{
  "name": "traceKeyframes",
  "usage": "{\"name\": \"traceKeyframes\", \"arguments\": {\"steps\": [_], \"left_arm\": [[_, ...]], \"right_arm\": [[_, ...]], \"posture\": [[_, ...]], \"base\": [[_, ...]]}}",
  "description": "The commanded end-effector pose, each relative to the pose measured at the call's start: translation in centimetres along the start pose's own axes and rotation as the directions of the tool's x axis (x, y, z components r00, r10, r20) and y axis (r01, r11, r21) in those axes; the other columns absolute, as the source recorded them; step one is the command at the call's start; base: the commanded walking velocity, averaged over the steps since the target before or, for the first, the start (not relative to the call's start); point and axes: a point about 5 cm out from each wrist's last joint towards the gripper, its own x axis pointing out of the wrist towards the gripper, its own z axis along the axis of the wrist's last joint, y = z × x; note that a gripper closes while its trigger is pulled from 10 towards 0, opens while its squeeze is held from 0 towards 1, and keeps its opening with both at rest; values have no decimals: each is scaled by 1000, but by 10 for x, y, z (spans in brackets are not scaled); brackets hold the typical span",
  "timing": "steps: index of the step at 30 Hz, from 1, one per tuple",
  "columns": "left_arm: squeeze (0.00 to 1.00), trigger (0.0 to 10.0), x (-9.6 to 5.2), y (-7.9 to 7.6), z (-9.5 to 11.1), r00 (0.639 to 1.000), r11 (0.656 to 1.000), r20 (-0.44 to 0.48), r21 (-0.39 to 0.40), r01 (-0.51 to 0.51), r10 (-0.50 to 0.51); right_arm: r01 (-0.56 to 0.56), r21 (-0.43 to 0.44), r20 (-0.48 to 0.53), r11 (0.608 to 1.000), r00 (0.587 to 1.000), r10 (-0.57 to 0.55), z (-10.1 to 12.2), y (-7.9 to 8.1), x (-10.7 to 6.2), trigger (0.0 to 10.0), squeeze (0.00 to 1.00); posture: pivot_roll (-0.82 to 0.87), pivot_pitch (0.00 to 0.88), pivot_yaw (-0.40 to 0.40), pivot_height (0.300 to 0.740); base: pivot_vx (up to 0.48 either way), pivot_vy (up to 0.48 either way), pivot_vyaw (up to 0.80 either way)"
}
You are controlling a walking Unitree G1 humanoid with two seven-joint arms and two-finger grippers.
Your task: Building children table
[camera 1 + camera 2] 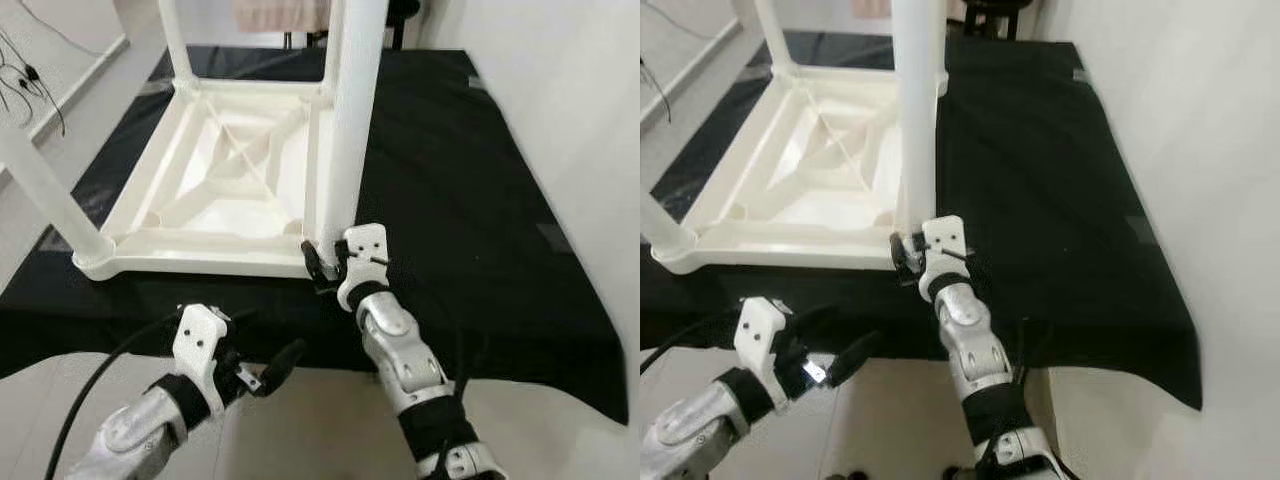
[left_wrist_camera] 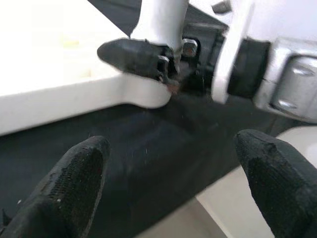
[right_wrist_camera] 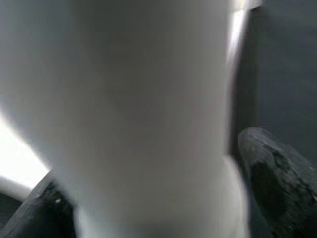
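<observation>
Upside down on a black cloth (image 1: 470, 200): a white plastic table (image 1: 215, 190), ribbed underside facing up, legs pointing at the ceiling. Nearest the camera at the right corner stands one thick white leg (image 1: 352, 110), upright in its socket. At the base of that leg sits the right gripper (image 1: 330, 262), black fingers set either side of the tube and seemingly open around it; in the right wrist view, pale leg between two dark fingertips (image 3: 275, 183), blurred by closeness. Lower and to the left, off the cloth's near edge and above pale floor (image 1: 300, 420), hangs the left gripper (image 1: 262, 372), fingers spread wide with nothing between them, aimed toward the same corner. Other legs visible at the near left corner (image 1: 45, 195) and the far corner (image 1: 172, 40). Judged from the look: hollow moulded plastic, light and stiff, glossy enough to slip under smooth pads, unlikely to break but prone to rocking in the socket if pushed from high up. Best hold probably low on the leg, close to the socket, where a straight downward push seats it; frame rim a fair second hold for steadying.
</observation>
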Motion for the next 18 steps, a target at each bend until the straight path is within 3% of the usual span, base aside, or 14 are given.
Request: {"name": "traceKeyframes", "arguments": {"steps": [1,2,3,4,6,9,15,18], "left_arm": [[0,10000,-1,3,-7,1000,1000,-11,-7,-13,13],[0,10000,-1,3,-7,1000,1000,-11,-7,-13,13],[0,10000,1,4,-9,1000,1000,-10,-6,-15,15],[0,10000,3,6,-12,1000,1000,-11,-3,-19,18],[0,10000,5,8,-16,1000,1000,-11,0,-25,25],[0,10000,6,11,-20,999,999,-10,1,-34,34],[0,10000,9,16,-27,998,998,-13,14,-54,54],[0,10000,9,17,-28,998,998,-14,17,-57,57]], "right_arm": [[-164,3,62,986,985,163,12,12,2,10000,1000],[-164,3,62,986,985,163,12,12,2,10000,1000],[-220,-26,65,975,973,221,15,8,3,10000,910],[-282,-77,55,956,956,287,20,-1,5,10000,0],[-354,-142,36,925,932,362,28,-17,8,10000,0],[-406,-172,30,897,908,417,38,-28,10,10000,0],[-458,-242,8,855,881,474,59,-43,18,10000,0],[-459,-250,3,853,880,475,61,-45,19,10000,0]], "posture": [[41,92,-64,740],[41,92,-64,740],[43,80,-67,740],[47,65,-74,740],[52,48,-82,740],[59,32,-89,740],[75,0,-105,740],[75,0,-105,740]], "base": [[0,0,0],[0,0,0],[0,0,0],[0,0,0],[0,0,0],[0,0,0],[0,0,0],[0,0,0]]}}
